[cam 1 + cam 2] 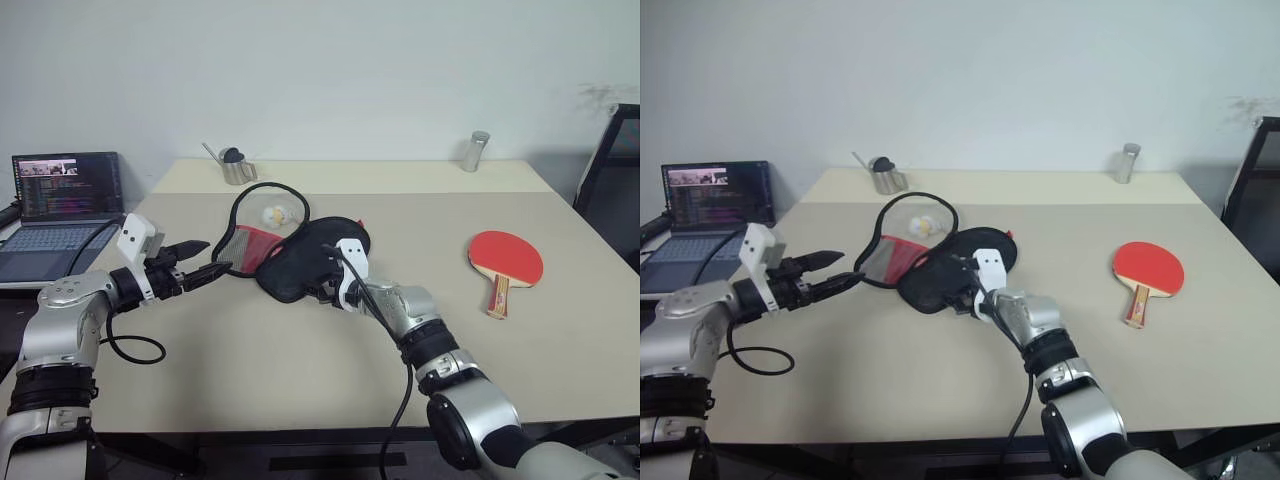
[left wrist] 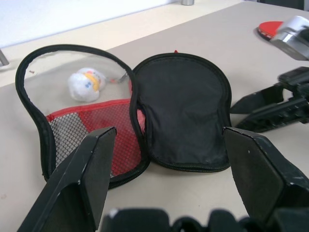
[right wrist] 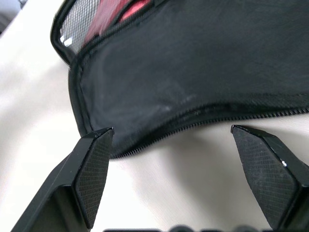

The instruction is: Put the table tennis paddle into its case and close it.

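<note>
Case (image 1: 300,255) lies unzipped and spread flat mid-table, two halves hinged side by side: black half toward the robot's right, the half with red mesh pocket and clear window toward its left, a small white ball (image 1: 273,214) showing through the window. Paddle (image 1: 505,262) is outside the case, flat on the table (image 1: 300,370), well apart from it on the robot's right, red face up and toward the far side, wooden handle pointing back toward the robot; long axis runs roughly front to back, slightly slanted. Right gripper (image 3: 169,169) has its jaws spread wide, empty, hovering right at the near zip edge of the black half, edge lying between the two fingers in the right wrist view; cannot tell if it touches the fabric. Left gripper (image 1: 205,263) is also wide and empty, pointing across at the mesh half from the robot's left, tips just beside its black rim, not on it. Key relation: paddle sits to the right of both grippers with the case between it and the left arm, so the right arm is clearly nearer the paddle, though it points at the case, away from the paddle. Judgement: paddle not yet picked up, case open and ready; the right arm would likely fetch the paddle by its handle while the left steadies the mesh half. Metal cups (image 1: 236,168) at the far edge, out of the way.
</note>
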Controlling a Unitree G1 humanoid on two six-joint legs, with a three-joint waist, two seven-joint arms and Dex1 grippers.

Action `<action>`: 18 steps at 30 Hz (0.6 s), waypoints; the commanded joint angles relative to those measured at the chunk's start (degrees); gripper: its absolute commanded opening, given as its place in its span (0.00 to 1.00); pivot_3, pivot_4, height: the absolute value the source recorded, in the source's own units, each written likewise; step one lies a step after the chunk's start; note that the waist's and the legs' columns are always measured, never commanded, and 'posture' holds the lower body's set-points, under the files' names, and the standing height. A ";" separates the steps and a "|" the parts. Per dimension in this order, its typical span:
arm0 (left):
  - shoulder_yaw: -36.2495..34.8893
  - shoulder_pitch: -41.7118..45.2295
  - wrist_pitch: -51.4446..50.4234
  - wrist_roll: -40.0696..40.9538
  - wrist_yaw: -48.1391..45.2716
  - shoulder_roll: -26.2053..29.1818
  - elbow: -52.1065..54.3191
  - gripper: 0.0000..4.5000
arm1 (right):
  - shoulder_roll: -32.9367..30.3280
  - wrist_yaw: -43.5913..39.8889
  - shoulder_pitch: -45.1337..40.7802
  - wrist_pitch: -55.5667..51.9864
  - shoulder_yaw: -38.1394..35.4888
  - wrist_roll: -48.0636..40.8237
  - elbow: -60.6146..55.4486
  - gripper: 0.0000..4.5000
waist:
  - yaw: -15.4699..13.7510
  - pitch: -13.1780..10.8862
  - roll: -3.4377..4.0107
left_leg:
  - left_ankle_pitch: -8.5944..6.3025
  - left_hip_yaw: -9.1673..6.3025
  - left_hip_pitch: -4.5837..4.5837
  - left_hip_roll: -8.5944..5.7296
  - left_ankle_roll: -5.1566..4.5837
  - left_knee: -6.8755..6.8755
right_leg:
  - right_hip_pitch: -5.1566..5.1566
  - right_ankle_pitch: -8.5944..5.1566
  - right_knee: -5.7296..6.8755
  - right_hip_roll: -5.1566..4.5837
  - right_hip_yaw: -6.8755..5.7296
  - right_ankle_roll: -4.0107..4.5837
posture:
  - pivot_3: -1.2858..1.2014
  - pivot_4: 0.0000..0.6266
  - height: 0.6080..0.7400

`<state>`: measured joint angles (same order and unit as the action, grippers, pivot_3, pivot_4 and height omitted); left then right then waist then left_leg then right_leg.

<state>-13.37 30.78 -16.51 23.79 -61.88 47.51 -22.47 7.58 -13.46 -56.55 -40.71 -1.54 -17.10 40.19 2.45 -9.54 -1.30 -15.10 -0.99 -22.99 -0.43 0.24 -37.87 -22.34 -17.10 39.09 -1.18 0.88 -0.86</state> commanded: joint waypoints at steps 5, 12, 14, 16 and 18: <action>-0.77 1.69 1.50 -0.52 -0.76 1.15 0.24 0.85 | 5.27 1.30 -2.81 5.21 -0.29 0.15 4.83 0.95 | 0.23 0.00 0.00 | 0.00 0.00 0.01 0.00 0.01 0.01 | 0.00 0.00 0.01 0.00 0.01 0.00 | 0.52 0.24 1.00; -0.70 1.60 1.46 -0.50 -1.31 1.12 0.61 0.85 | 8.32 5.07 -4.60 11.60 -1.20 -0.67 9.08 0.95 | 0.21 0.01 -0.01 | 0.00 0.00 0.02 0.00 0.01 0.00 | 0.01 0.00 0.05 0.00 0.00 0.00 | 0.52 0.24 1.00; -0.73 1.58 1.49 -0.56 -1.41 1.10 0.57 0.85 | 9.50 5.90 -5.02 12.25 -1.72 -1.71 9.61 0.95 | 0.21 0.00 0.00 | 0.00 0.00 0.02 0.00 0.01 0.00 | 0.01 0.00 0.05 -0.01 0.00 0.00 | 0.52 0.24 1.00; -0.71 1.63 1.51 -0.62 -1.44 1.06 0.51 0.85 | 10.69 5.99 -5.08 11.77 -1.51 -2.55 9.78 0.95 | 0.20 0.00 -0.01 | 0.00 -0.01 0.02 0.00 0.02 0.00 | 0.01 0.00 0.05 -0.01 0.00 0.00 | 0.52 0.24 1.00; -0.61 1.76 1.54 -0.70 -1.37 0.97 0.49 0.85 | 11.52 6.30 -4.77 11.07 -0.89 -3.00 9.68 0.86 | 0.21 0.00 0.00 | 0.00 0.00 0.02 0.00 0.02 0.00 | 0.01 0.00 0.04 -0.01 0.00 0.00 | 0.52 0.24 1.00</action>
<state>-13.29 31.41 -15.85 23.24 -63.16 47.51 -22.73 8.35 -7.91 -58.69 -29.33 -2.16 -19.19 49.86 2.66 -9.54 -1.30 -15.10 -0.99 -22.97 -0.43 0.25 -37.86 -22.33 -17.09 39.13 -1.19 0.88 -0.86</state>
